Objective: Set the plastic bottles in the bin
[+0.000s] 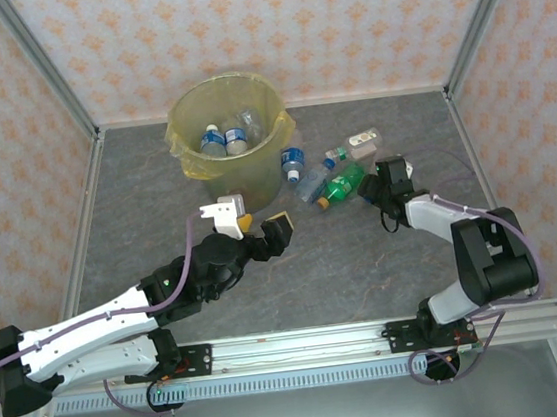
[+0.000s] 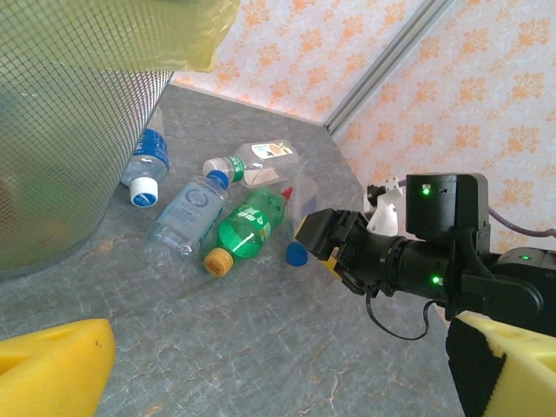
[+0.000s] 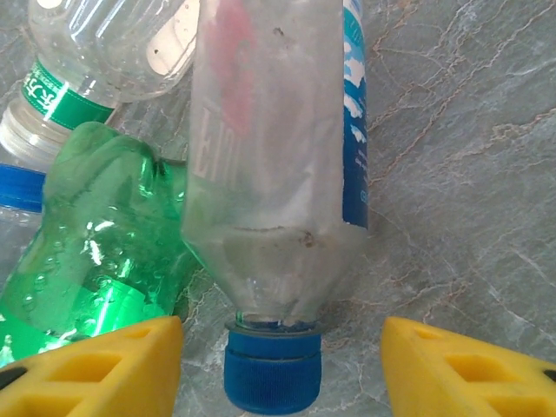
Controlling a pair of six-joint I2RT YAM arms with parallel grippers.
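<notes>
My right gripper (image 3: 282, 323), half-wide, straddles the crumpled clear plastic bottle (image 3: 278, 174) without touching; its blue cap (image 3: 272, 375) points at the wrist, long axis straight ahead.

Left arm (image 1: 92, 335) white-shelled with black joints, right arm (image 1: 430, 213) alike, lilac cables (image 2: 524, 226) along both, finger pads (image 3: 95, 369) blocky yellow, green wrist lights (image 2: 433, 280)
</notes>
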